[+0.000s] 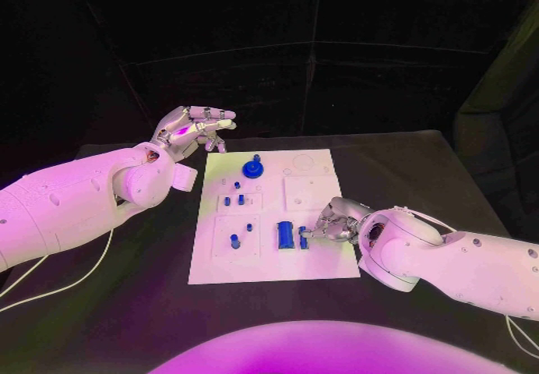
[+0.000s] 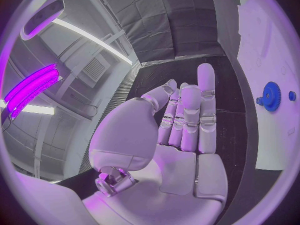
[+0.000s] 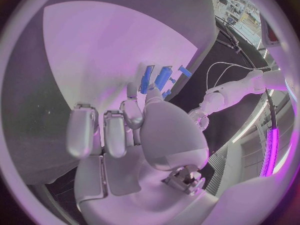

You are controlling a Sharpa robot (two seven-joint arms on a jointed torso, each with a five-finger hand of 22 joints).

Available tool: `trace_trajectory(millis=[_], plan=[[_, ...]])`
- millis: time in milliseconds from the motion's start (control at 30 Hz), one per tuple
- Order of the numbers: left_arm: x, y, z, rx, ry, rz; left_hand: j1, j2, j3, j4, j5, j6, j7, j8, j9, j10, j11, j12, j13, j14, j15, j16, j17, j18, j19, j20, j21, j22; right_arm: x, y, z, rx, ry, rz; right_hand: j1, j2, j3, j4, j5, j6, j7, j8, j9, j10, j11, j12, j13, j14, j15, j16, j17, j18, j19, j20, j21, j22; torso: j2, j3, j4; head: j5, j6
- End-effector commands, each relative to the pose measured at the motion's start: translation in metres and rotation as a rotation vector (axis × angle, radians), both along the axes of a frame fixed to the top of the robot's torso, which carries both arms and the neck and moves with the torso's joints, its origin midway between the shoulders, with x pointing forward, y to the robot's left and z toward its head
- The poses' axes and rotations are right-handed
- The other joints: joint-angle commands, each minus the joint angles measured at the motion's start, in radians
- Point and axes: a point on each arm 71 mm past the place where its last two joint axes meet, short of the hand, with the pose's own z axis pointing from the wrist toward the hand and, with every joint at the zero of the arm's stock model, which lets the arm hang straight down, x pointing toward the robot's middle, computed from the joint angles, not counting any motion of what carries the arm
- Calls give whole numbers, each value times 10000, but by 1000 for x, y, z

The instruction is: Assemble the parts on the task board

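- While the right hand (image 1: pixel 332 220) reaches onto the task board (image 1: pixel 320 265) near its right edge, its fingertips touch a slim blue cylinder (image 1: pixel 303 238) lying beside a thicker one (image 1: pixel 285 233); whether it grips it I cannot tell.
- Held clear past the board's far left corner, the left hand (image 1: pixel 193 128) waits with fingers loosely apart, holding nothing.
- Near the board's far edge sits a blue toothed gear (image 1: pixel 253 167); small blue pegs (image 1: pixel 233 200) stand mid-board, smooth plastic on matte white.

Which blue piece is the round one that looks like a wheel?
The blue gear at the far end of the task board, nearest the left robot hand. The other blue pieces are small pegs or lying cylinders.
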Motion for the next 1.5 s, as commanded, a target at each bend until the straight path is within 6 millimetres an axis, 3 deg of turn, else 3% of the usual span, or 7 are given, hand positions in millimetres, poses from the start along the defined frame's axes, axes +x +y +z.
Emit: trace_trajectory(millis=[33,267,567,833,1233,1500], plan=[[0,-1,1,-78,-41,-77,-32,48,35,-39,-14,-24,18,42,-7,-57,-24,60,-9,-68,6,-34,-15,58,-59,-7,-50,-12,2,0,1,91,-245,99,13,173,69,33,83,-92,-4,13,23,-8,15,-26,-9,668,-58,15,725,-110,-8,-17,3,1,8,7,16,-9,24],[0,-1,1,-75,-35,-79,-32,48,35,-39,-14,-24,18,42,-7,-57,-24,60,-9,-68,6,-34,-15,58,-59,-7,-50,-12,5,1,0,168,-358,30,-138,307,-39,212,106,-94,0,13,58,10,22,-2,24,671,-51,19,734,-112,-4,-6,7,12,22,8,29,11,21],[0,-1,1,-73,-27,-85,-32,48,35,-39,-14,-24,18,42,-7,-57,-24,60,-9,-68,6,-34,-15,58,-59,-7,-50,-12,8,0,0,238,-496,-95,-575,389,-416,672,-18,-83,-22,35,145,40,9,29,78,679,-58,35,761,-115,9,-8,21,48,7,-5,-11,13,-9],[0,-2,1,-77,-20,-105,-32,48,35,-39,-14,-24,18,42,-7,-57,-24,60,-9,-68,6,-34,-15,58,-59,-7,-50,-12,11,1,-2,207,-451,-165,-517,438,-449,640,178,-65,-40,57,181,64,-6,66,119,681,-68,40,770,-118,15,-14,28,65,2,5,29,-5,-15],[1,-3,1,-77,-14,-115,-32,48,35,-39,-14,-24,18,42,-7,-57,-24,60,-9,-68,6,-34,-15,58,-59,-7,-50,-12,12,3,-5,79,-261,-161,-210,466,-428,520,289,-68,-51,76,228,76,-19,78,145,682,-80,43,776,-119,18,-25,31,77,11,0,-7,34,-40],[1,-3,1,-71,-3,-118,-32,48,35,-39,-14,-24,18,42,-7,-57,-24,60,-9,-68,6,-34,-15,58,-59,-7,-50,-12,13,3,-7,-51,-135,-123,13,491,-404,420,374,-77,-51,85,259,78,-21,75,156,682,-83,42,775,-121,21,-28,34,87,9,4,19,21,-65]])
